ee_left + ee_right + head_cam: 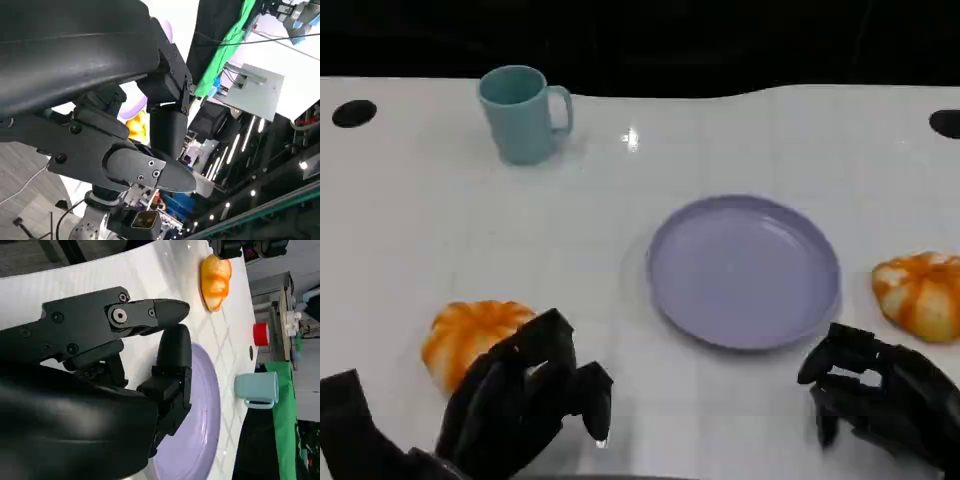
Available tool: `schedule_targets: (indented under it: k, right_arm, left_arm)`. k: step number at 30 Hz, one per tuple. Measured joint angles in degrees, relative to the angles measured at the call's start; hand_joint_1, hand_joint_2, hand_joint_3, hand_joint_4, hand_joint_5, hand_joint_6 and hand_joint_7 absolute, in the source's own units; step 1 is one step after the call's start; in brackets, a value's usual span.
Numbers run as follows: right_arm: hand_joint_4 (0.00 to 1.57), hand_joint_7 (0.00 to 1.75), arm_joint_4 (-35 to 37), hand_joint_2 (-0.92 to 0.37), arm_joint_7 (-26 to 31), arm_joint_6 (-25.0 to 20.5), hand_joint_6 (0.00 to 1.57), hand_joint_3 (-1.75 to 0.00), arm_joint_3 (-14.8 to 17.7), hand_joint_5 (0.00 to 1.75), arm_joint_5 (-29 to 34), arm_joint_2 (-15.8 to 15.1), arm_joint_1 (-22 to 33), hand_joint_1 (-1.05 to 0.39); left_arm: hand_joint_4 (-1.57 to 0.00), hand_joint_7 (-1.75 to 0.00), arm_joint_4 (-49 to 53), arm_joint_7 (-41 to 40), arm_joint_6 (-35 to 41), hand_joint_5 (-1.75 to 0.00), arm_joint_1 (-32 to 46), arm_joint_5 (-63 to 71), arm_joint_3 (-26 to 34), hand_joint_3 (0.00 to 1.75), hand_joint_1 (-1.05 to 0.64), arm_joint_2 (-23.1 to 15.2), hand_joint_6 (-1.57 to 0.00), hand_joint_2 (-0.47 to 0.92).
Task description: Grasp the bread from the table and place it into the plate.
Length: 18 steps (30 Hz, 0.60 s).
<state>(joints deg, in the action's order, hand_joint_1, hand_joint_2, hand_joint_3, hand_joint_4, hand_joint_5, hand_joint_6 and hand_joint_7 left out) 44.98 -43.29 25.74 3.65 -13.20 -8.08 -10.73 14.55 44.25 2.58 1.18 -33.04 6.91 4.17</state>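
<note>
Two orange, white-striped breads lie on the white table. One bread (470, 335) is at the near left and shows again in the right wrist view (216, 274). The other bread (920, 293) lies at the right edge. The lavender plate (744, 270) sits between them with nothing on it; its rim also shows in the right wrist view (200, 440). My left hand (525, 400) hovers just in front of the left bread, fingers loosely bent and apart, holding nothing. My right hand (880, 395) is low at the near right, below the right bread, with nothing in it.
A teal mug (525, 112) stands at the far left and also shows in the right wrist view (256, 387). Black round holes mark the table's far corners. A small red object (260, 334) stands beyond the table edge.
</note>
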Motion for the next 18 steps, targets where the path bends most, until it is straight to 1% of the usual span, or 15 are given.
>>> schedule_targets:
  k: [18]
  right_arm:
    - [0.67, 1.40, -0.09, -0.92, 0.59, 0.13, 0.67, -0.26, -0.11, 1.75, 0.31, 0.00, -0.02, -0.54]
  left_arm:
    - [-0.88, -1.58, 0.07, 0.01, 0.00, -1.75, -0.01, -0.02, 0.11, 0.08, -0.73, 0.00, -0.74, 0.92]
